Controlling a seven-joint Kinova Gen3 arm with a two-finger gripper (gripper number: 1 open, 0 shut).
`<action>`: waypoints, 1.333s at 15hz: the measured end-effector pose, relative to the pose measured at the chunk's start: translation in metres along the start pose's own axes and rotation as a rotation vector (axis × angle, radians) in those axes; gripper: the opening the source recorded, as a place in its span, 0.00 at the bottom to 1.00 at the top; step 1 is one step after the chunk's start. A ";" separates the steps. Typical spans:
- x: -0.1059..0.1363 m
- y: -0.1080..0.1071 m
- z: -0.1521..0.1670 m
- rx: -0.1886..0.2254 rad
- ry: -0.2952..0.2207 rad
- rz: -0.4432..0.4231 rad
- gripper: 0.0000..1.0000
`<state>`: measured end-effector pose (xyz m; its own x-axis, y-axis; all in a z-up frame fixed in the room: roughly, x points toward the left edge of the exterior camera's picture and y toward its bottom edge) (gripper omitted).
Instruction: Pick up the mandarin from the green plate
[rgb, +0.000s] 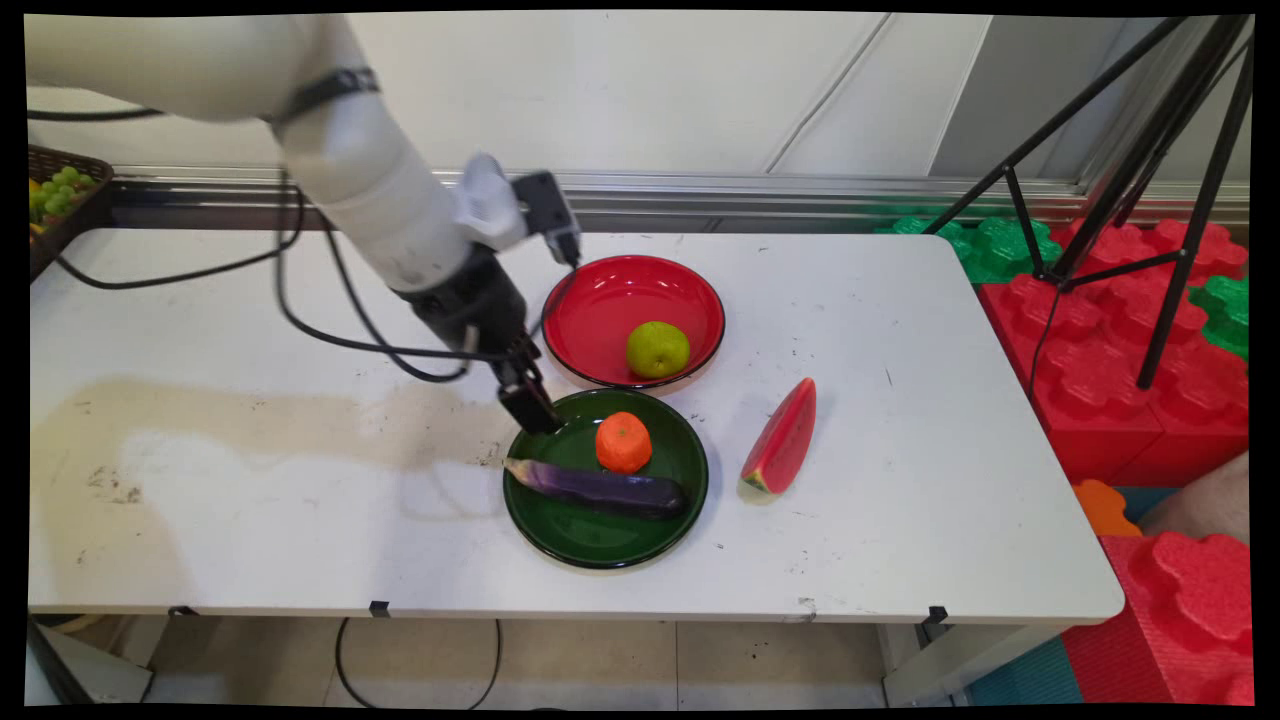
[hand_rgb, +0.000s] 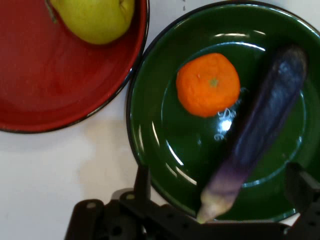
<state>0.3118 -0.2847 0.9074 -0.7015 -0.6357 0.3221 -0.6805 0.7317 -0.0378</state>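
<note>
eggplant (rgb: 600, 490) is lying across the green plate (rgb: 590, 555), pale stem end poking over the plate's left rim. gripper (rgb: 530, 405) hangs just above that rim, fingers spread wide, holding nothing. orange (rgb: 623, 442) sits on the plate too, red plate (rgb: 600, 300) with a yellow-green fruit (rgb: 657, 349) just behind it, watermelon slice (rgb: 782, 437) to its right

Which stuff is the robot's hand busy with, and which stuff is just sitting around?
By the hand:
- fingers, open on either side of the eggplant's pale end
- eggplant
- orange beside it
- green plate holding both

Just sitting around:
- red plate with a yellow-green fruit
- watermelon slice
- basket of grapes, far left
</note>
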 end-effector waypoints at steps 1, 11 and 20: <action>0.005 0.002 0.008 0.001 -0.005 -0.003 1.00; 0.038 0.010 0.079 0.004 -0.005 -0.040 1.00; 0.046 0.012 0.116 -0.002 0.001 -0.059 1.00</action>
<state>0.2472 -0.3339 0.8122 -0.6597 -0.6779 0.3244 -0.7205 0.6933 -0.0165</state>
